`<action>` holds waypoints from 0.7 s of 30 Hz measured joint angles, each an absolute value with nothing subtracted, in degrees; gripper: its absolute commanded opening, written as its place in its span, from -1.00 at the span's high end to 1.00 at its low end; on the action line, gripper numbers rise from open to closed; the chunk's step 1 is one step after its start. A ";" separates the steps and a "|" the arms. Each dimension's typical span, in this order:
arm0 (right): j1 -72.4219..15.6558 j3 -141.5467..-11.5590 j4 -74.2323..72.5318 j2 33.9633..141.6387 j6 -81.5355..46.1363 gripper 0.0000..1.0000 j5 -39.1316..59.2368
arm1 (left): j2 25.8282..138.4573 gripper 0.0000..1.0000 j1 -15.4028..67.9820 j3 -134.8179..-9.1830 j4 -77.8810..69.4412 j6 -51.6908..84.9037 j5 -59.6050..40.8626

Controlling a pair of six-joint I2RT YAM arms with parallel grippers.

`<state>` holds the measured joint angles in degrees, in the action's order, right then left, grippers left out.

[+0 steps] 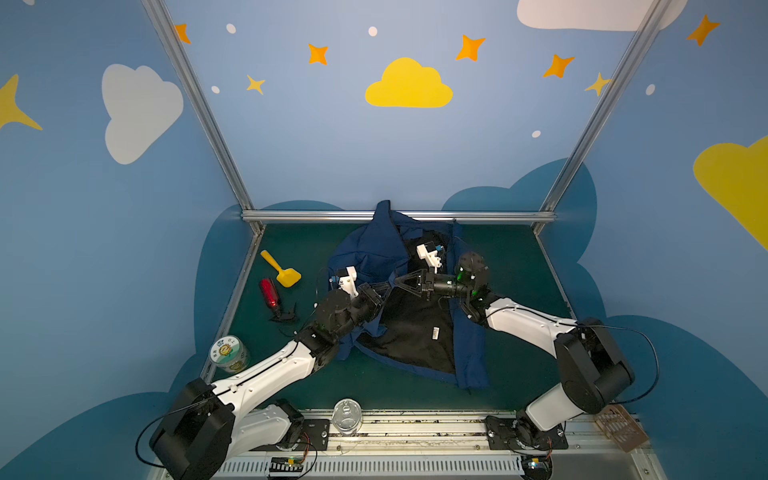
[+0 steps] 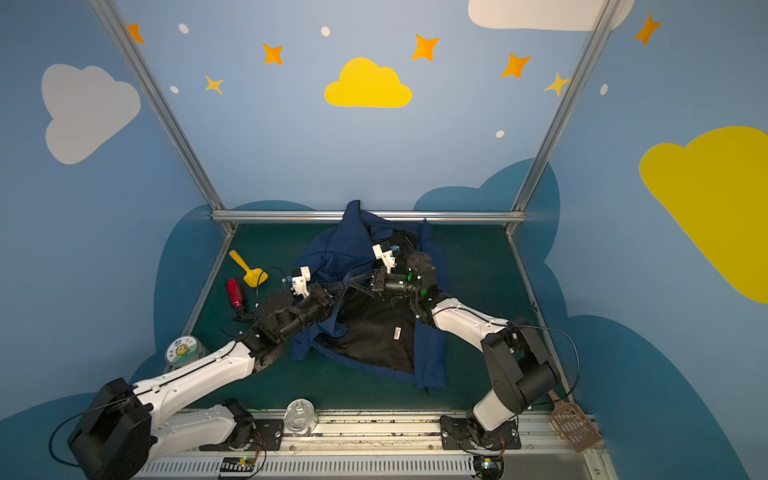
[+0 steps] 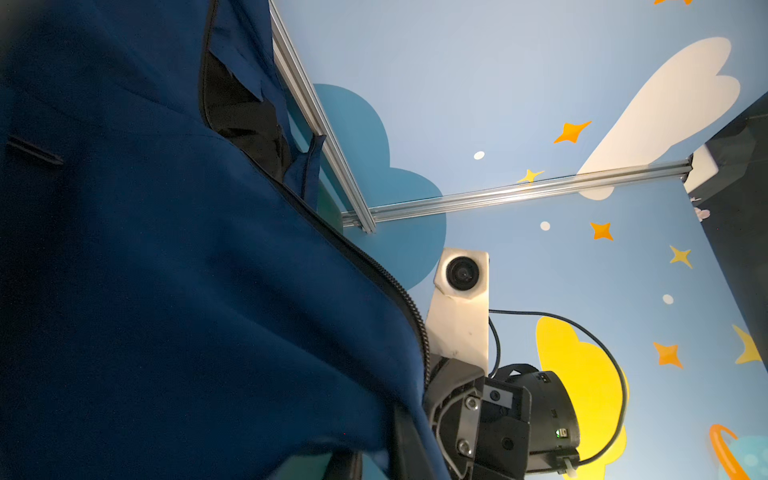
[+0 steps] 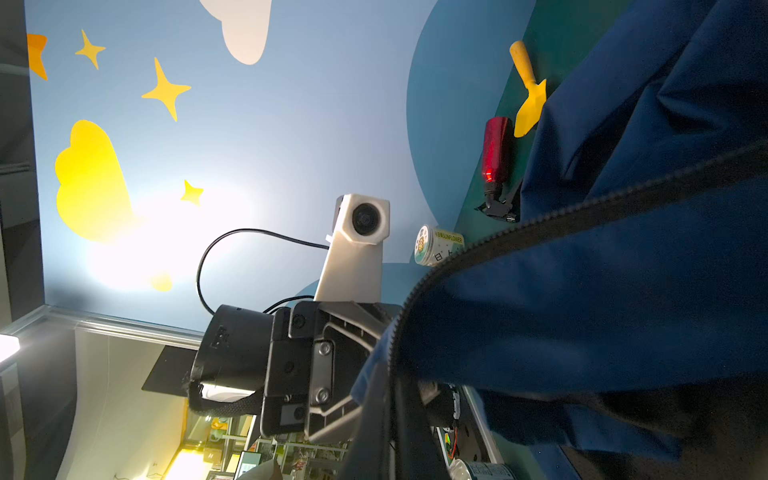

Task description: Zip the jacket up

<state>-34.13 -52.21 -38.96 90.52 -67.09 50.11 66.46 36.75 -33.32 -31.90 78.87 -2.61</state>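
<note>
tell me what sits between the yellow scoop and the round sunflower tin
The red bottle, lying on its side between the yellow scoop and the tin; both top views show it.

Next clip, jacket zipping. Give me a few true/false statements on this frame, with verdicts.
1. The jacket lies open with its black lining showing. True.
2. The red bottle lies right of the jacket. False: it lies left of it, beside the yellow scoop.
3. The left hand and right hand meet over the jacket. True.
4. The jacket is zipped shut. False: its front edges lie apart.
</note>
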 measured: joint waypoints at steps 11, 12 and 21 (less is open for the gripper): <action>-34.35 -52.21 -39.00 90.52 -67.09 1.00 49.34 | 66.46 0.68 36.75 -33.30 -32.18 79.48 -2.07; -34.35 -52.21 -39.03 90.52 -67.09 1.00 49.23 | 66.46 0.68 36.75 -33.30 -32.23 79.53 -2.02; -34.54 -52.21 -39.20 90.52 -67.16 1.00 48.42 | 66.46 0.67 36.75 -33.21 -32.60 79.94 -1.63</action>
